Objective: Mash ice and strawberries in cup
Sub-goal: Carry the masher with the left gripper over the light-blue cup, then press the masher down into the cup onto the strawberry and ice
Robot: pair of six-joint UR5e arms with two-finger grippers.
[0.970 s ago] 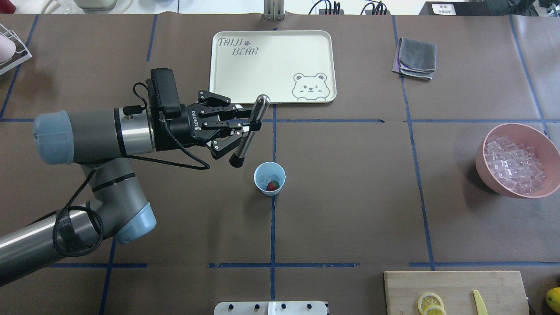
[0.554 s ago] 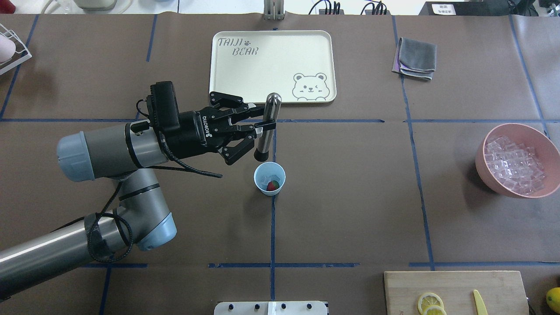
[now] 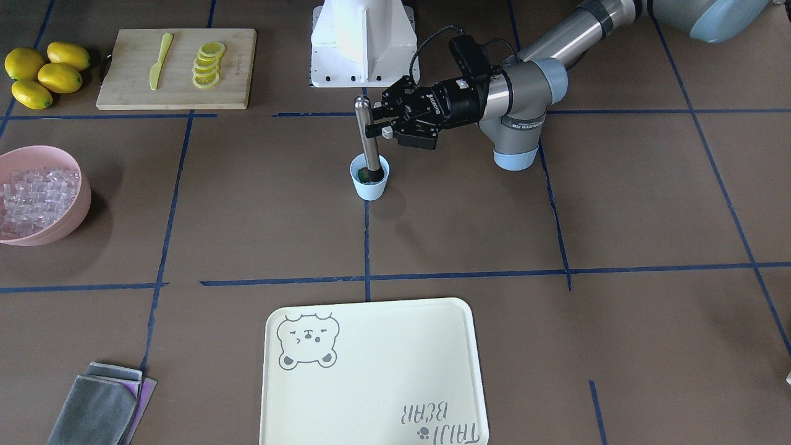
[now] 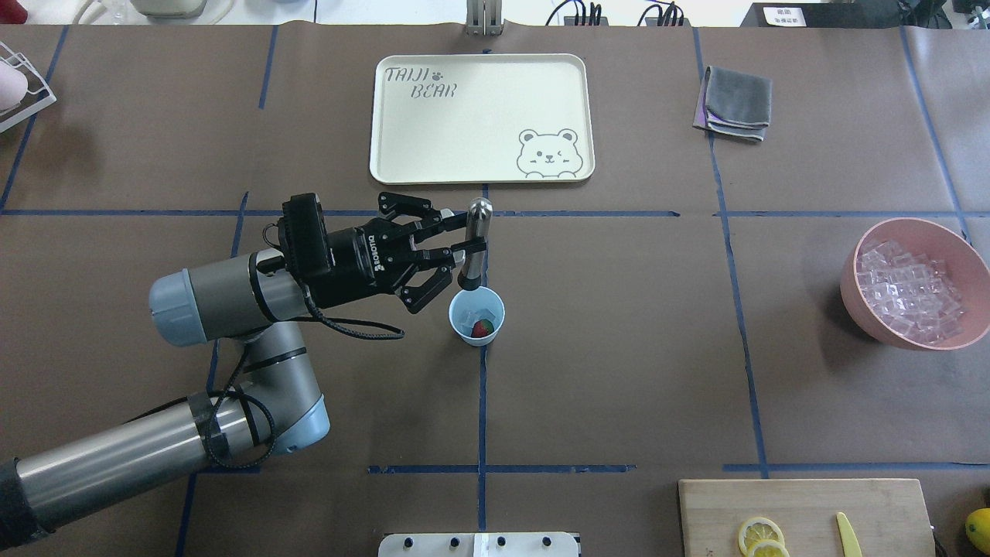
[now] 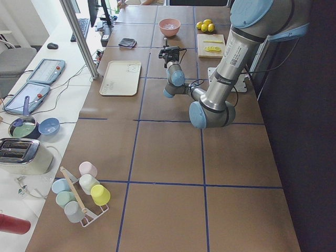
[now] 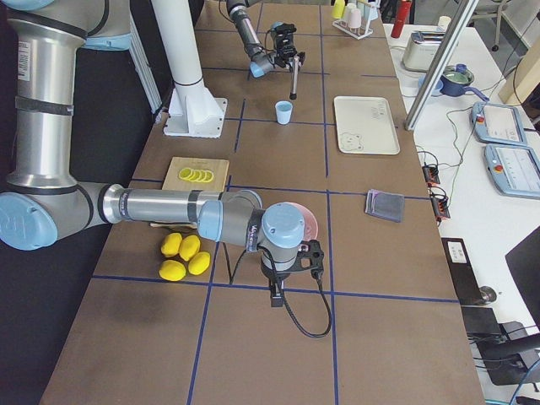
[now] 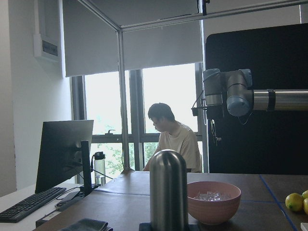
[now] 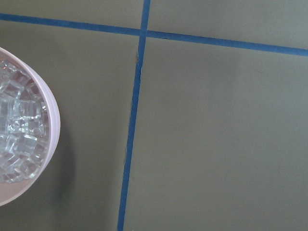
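The pale blue cup (image 4: 499, 312) stands near the table's middle, and it also shows in the front view (image 3: 371, 189). Inside it lie a red strawberry (image 4: 483, 329) and clear ice (image 4: 466, 316). My left gripper (image 4: 464, 249) is shut on a steel muddler (image 4: 476, 228) and holds it about upright. The muddler's (image 3: 366, 133) black tip is still above the cup. My right gripper (image 6: 273, 291) shows only in the exterior right view, beside the pink bowl; it is open.
A pink bowl (image 4: 851, 298) of ice cubes (image 4: 911, 288) sits at the right. A cream bear tray (image 4: 479, 116) and a grey cloth (image 4: 736, 102) lie at the back. A cutting board (image 4: 804, 507) with lemon slices (image 4: 760, 535) and a yellow knife (image 4: 848, 535) is at the front right.
My left gripper has moved right and toward the cup with the muddler. The muddler has turned from slanted to about upright, and its tip now is above the cup's back edge.
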